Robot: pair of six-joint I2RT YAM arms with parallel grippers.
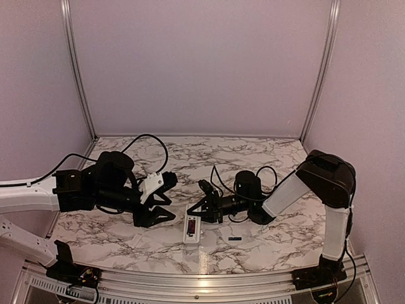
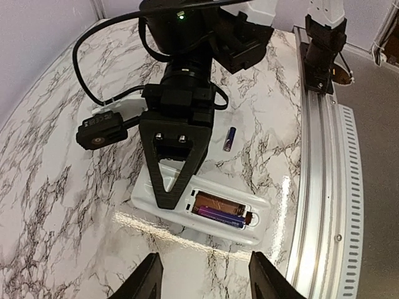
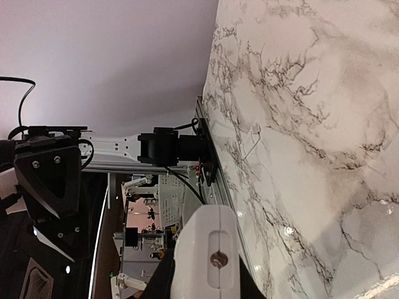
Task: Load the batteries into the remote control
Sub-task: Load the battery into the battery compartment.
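The white remote control [image 1: 191, 229] is held above the marble table with its open battery compartment facing up. One purple-blue battery [image 2: 218, 216] sits in the slot nearer my left wrist camera. The slot beside it is bare copper. A second battery [image 2: 230, 138] lies loose on the table [image 1: 235, 239], just right of the remote. My right gripper [image 1: 195, 214] is shut on the remote's end away from the compartment [image 2: 144, 193], whose rounded white tip fills the right wrist view [image 3: 209, 258]. My left gripper [image 2: 206, 283] is open just short of the remote, with nothing between its fingers.
A small white piece [image 1: 137, 240] lies on the table below my left gripper. The metal rail [image 2: 324, 205] of the table's near edge runs close to the remote's compartment end. Black cables [image 1: 152, 142] loop over the table behind the arms.
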